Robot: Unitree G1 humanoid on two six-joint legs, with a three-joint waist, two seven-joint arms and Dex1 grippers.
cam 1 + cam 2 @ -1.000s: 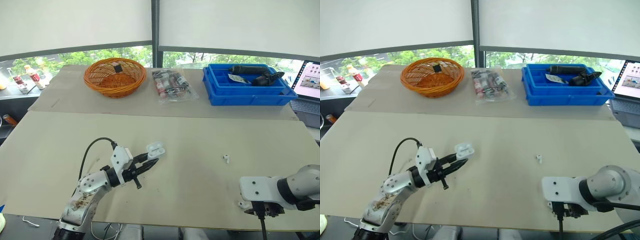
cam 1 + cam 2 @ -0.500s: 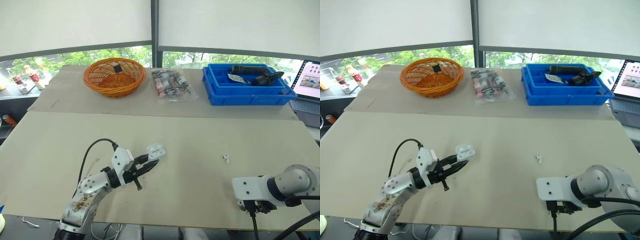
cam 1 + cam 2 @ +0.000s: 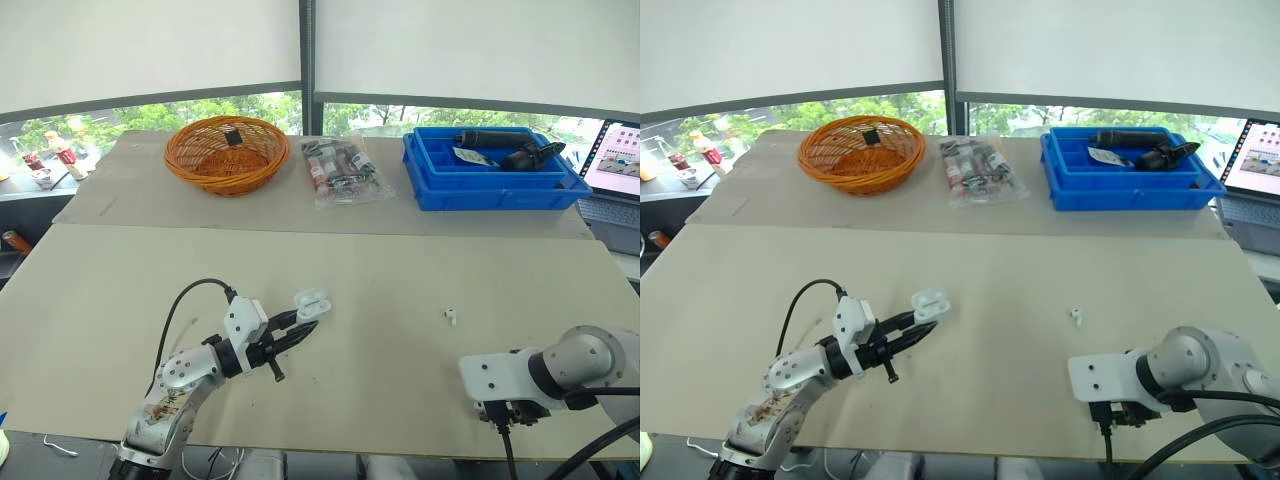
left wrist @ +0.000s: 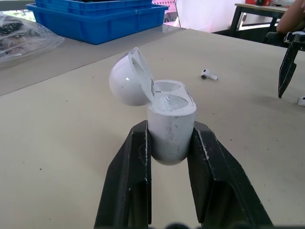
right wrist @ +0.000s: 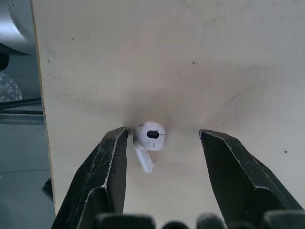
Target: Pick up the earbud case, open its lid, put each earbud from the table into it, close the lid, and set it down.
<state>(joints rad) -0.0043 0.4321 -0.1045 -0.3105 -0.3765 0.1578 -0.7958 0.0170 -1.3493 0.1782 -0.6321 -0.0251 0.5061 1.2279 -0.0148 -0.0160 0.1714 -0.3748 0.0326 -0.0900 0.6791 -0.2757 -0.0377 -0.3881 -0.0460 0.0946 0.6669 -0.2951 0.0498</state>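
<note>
Left wrist view, earbud case (image 4: 171,117) upright, lid (image 4: 127,85) hinged open, clamped in left tool (image 4: 170,129), right tool (image 5: 163,133) spread astride earbud (image 5: 149,136), stem toward wrist.

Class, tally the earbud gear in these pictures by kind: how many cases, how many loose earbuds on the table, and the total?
Earbud case: 1
Loose earbuds: 2, one, another
Total: 3

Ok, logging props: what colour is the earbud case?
The earbud case is white, clearest in the left wrist view.
</note>
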